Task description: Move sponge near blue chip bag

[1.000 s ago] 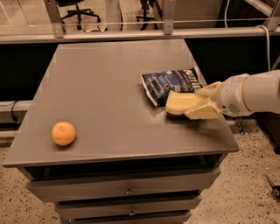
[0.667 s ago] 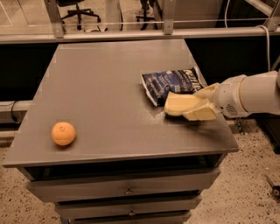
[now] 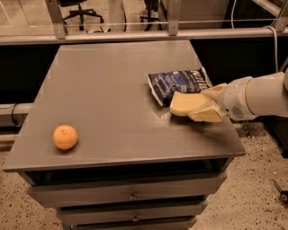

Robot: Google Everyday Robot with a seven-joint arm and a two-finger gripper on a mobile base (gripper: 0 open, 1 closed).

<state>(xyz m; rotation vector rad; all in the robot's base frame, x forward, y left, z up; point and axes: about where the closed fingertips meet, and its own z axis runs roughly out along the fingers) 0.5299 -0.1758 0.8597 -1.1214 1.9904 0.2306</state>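
The pale yellow sponge (image 3: 183, 104) is low over the grey table (image 3: 108, 90), just in front of the blue chip bag (image 3: 177, 84) and touching or nearly touching its front edge. My gripper (image 3: 200, 106) reaches in from the right, and its cream fingers (image 3: 208, 114) are opening at the right end of the sponge. The bag lies flat near the table's right edge, with its near right corner hidden behind the gripper.
An orange (image 3: 65, 137) sits near the table's front left corner. The table's right edge and front edge are close to the gripper. Drawers (image 3: 130, 195) are below the tabletop. Office chairs (image 3: 83, 11) and a railing stand behind.
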